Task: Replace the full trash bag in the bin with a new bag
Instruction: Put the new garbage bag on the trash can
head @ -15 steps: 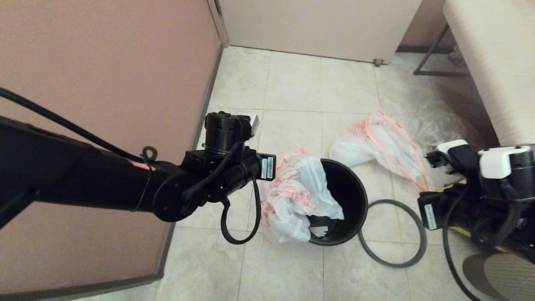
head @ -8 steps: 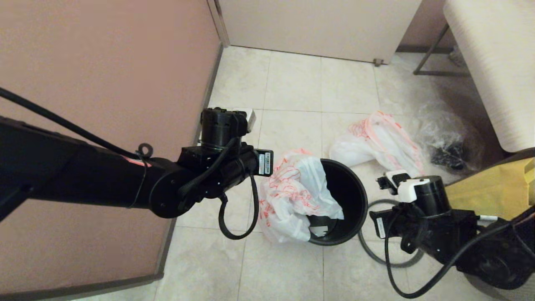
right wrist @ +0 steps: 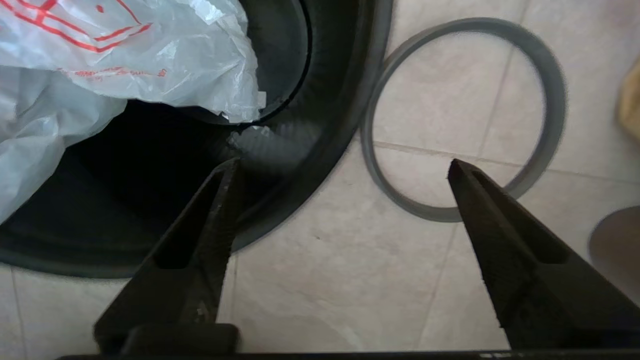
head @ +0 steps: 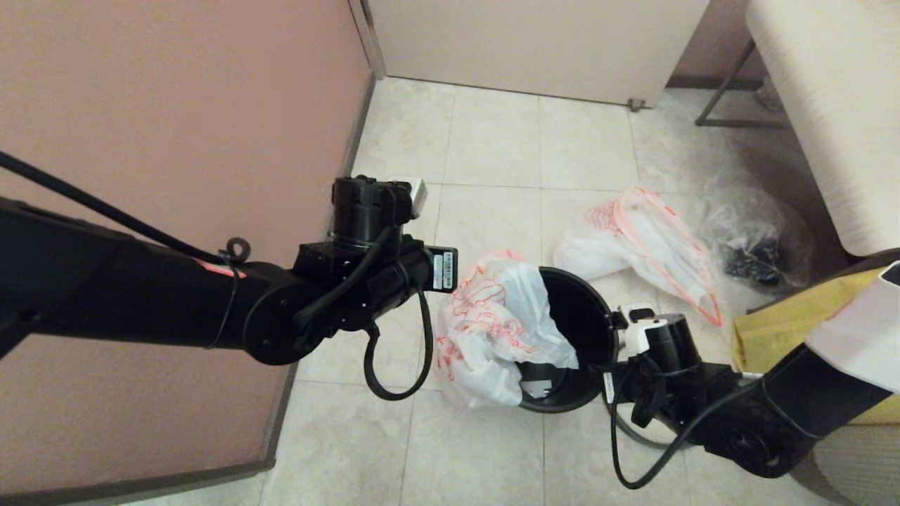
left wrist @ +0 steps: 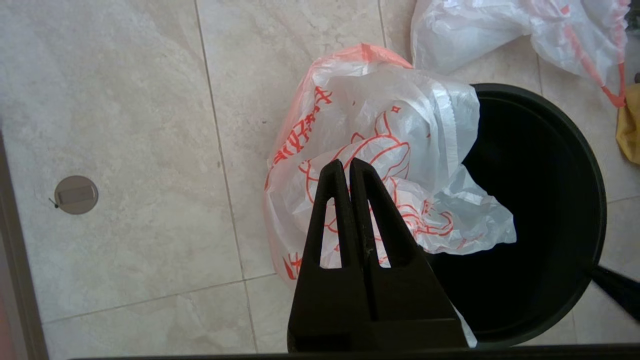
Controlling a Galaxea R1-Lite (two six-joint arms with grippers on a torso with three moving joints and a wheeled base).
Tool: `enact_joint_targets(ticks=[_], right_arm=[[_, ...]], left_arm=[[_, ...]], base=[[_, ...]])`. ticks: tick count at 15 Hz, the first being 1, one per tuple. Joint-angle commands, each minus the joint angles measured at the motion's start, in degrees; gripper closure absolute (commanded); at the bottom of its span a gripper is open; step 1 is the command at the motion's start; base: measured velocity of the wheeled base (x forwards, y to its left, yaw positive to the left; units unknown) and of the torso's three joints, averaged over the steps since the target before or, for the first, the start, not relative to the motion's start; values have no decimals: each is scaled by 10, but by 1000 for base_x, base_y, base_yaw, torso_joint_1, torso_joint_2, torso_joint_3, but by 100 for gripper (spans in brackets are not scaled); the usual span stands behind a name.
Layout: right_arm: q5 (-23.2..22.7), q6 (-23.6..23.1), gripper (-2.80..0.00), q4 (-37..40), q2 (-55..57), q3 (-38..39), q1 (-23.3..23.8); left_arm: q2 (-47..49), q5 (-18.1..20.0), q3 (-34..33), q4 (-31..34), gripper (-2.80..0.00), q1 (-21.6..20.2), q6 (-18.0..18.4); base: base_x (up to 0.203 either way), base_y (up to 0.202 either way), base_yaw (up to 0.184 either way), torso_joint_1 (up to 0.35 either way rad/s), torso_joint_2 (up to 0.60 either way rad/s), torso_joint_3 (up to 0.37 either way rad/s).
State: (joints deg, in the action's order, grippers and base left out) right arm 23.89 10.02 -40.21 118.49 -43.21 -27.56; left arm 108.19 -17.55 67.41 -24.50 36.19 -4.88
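Right gripper (right wrist: 340,167) spread wide over bin (right wrist: 320,165) wall; take the wall squarely (left gripper (left wrist: 346,167) pressed together).

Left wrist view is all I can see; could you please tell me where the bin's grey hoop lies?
Observer: The grey plastic hoop lies flat on the tiled floor, off the small round black plastic bin, on the bin's right.
Operator: Thank you. How is the right gripper placed?
Observer: The right gripper is open and empty, above the bin's right edge and the hoop.
Operator: And the full bag?
Observer: The translucent white full trash bag with the orange drawstring lies on the floor beyond the bin.
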Motion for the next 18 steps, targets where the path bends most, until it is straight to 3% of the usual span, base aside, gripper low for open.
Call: enact_joint_targets(ticks=[1, 2, 13, 18], right_arm=[[1, 1, -280, -2, 29, -19, 0], [0, 2, 0, -2, 35, -28, 0], [-9, -3, 0, 15, 87, -89, -30], [-13, -50, 0, 36, 86, -159, -41]], left_arm=[[-3, -1, 0, -1, 0, 0, 0], [-4, -1, 0, -1, 0, 0, 0], [-38, 0, -1, 34, 0, 4, -1], [-44, 0, 0, 39, 0, 4, -1]], base=[[0, 0, 0, 0, 0, 0], [0, 0, 0, 0, 0, 0], [0, 0, 0, 0, 0, 0], [0, 0, 0, 0, 0, 0]])
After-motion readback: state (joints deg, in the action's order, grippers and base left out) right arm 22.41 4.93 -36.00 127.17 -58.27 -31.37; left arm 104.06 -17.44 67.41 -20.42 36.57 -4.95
